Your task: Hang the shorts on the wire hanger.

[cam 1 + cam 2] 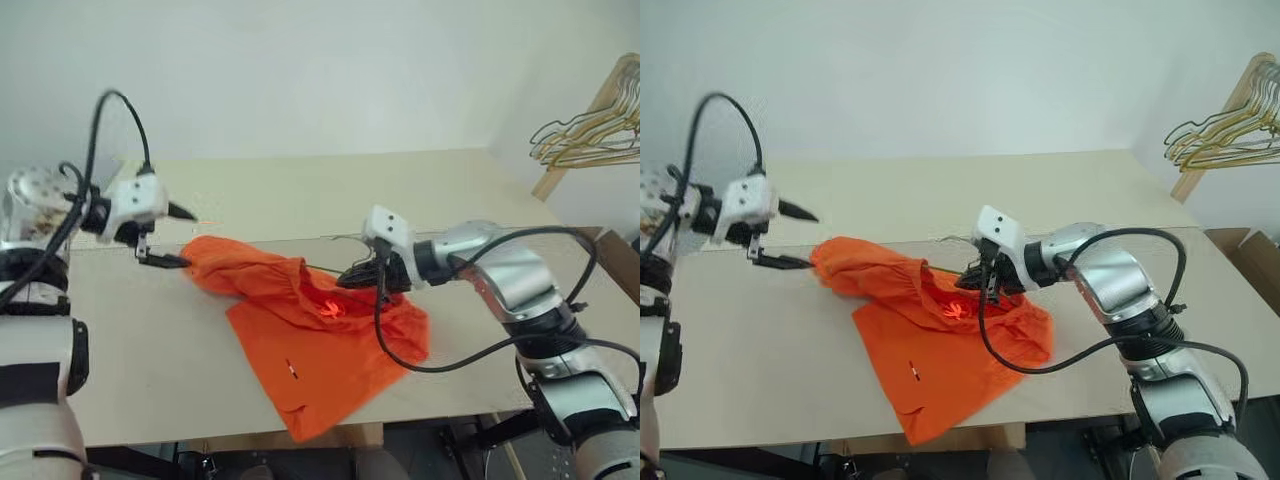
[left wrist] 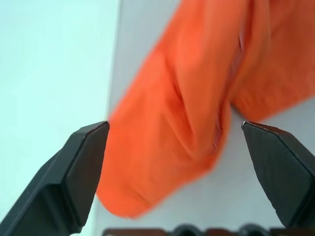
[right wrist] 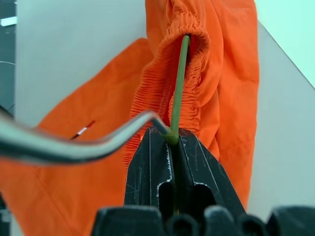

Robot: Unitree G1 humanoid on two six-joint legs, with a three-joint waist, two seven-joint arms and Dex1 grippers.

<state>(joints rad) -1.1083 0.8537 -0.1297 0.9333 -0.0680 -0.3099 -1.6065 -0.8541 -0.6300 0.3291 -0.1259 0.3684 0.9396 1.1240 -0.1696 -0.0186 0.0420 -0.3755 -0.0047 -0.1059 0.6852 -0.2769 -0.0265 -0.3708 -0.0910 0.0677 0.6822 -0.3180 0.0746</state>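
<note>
The right hand [image 3: 173, 140] pinches the wire hanger [image 3: 178, 83], threaded into the shorts [image 1: 310, 330]; the left hand [image 1: 176, 236], spread, hovers just beside them.

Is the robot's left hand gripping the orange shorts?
No, the left hand is open, its fingers spread apart just beside the shorts on the table.

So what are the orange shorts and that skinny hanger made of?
The shorts look like thin, matte woven cloth: they crumple softly, and the waistband is gathered. The wire hanger looks like thin metal wire with a dull olive coat, though painted or plastic-coated can't be told.
</note>
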